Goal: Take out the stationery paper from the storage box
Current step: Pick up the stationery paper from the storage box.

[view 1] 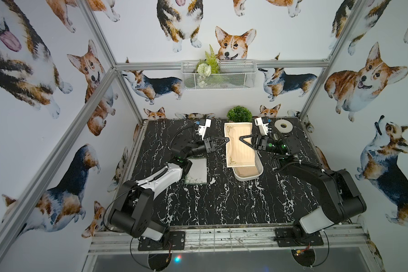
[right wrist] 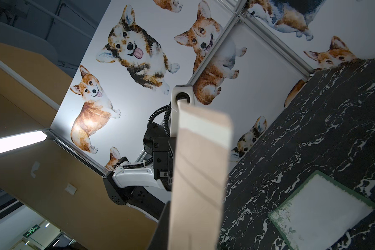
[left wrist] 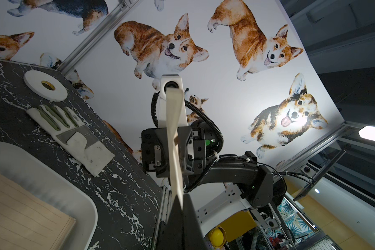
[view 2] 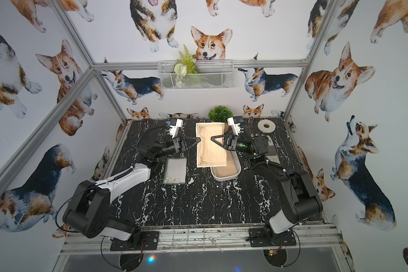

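**Tan sheet held above the box by the left gripper**

The left gripper (view 1: 228, 140) is closed on the left long edge of a tan sheet (view 1: 239, 156). The right gripper (view 1: 241, 139) is closing on the same sheet from the other side, its tip reaching about mid-width. Both wrist views show the sheet running out from between the fingers.

The sheet hangs clear of the box (view 1: 248, 178), over its far part and a little to the left, so only the box's near end shows in both top views. More tan paper (view 1: 244, 170) lies inside that near end.

A green-bordered sheet (view 1: 197, 172) lies flat on the table (view 1: 222, 207) left of the box, partly under the left arm. A tape roll (view 1: 283, 126) sits at the far right, and a glove (left wrist: 72, 134) lies between it and the box.
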`<move>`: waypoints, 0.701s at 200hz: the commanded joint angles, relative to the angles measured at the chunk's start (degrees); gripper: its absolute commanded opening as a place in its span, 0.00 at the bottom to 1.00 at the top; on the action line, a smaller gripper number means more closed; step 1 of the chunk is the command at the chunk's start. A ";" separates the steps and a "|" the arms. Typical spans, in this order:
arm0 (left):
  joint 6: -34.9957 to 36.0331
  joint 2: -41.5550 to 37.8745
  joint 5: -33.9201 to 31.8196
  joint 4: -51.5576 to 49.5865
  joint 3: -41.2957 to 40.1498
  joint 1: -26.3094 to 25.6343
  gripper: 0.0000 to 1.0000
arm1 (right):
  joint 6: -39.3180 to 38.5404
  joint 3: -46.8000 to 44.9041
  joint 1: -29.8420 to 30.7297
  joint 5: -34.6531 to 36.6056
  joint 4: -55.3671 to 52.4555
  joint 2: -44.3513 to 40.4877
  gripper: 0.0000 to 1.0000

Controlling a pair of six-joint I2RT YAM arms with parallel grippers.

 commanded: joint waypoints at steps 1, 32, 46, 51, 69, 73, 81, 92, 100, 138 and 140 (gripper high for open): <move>0.94 -1.82 0.65 -0.71 -0.17 0.67 0.00 | 5.33 -0.09 -0.60 -0.16 3.51 -0.43 0.13; 5.84 -4.60 0.03 -7.85 -0.17 1.04 0.00 | 5.03 -0.53 -1.33 -0.31 2.94 -1.46 0.00; 7.23 -5.25 -0.14 -10.06 -0.17 1.04 0.00 | 4.71 -0.53 -1.29 -0.29 2.59 -1.32 0.00; 7.52 -5.38 -0.14 -10.66 -0.17 1.04 0.00 | 4.74 -0.53 -1.25 -0.29 2.63 -1.33 0.00; 8.11 -5.64 -0.14 -11.52 -0.17 1.06 0.00 | 4.71 -0.45 -1.25 -0.21 2.59 -1.17 0.10; 8.25 -5.65 -0.14 -11.75 -0.17 1.04 0.00 | 4.66 -0.44 -1.25 -0.11 2.29 -1.15 0.28; 8.77 -5.78 -0.19 -12.52 -0.17 1.13 0.00 | 4.30 -0.37 -1.25 -0.12 1.72 -1.15 0.35; 9.73 -6.12 -0.23 -14.06 -0.17 1.20 0.00 | 3.72 -0.22 -1.25 -0.38 0.96 -1.38 0.00; 10.39 -6.54 -0.40 -15.42 -0.17 1.37 0.00 | 2.76 -0.31 -1.25 -0.26 -0.36 -1.74 0.00; 21.01 -11.53 -3.48 -33.78 0.67 1.95 0.00 | -6.83 -1.07 -0.83 0.89 -14.68 -6.42 0.61; 21.95 -11.93 -3.84 -35.34 0.88 1.93 0.00 | -7.67 -1.06 -0.77 0.99 -15.96 -6.68 0.66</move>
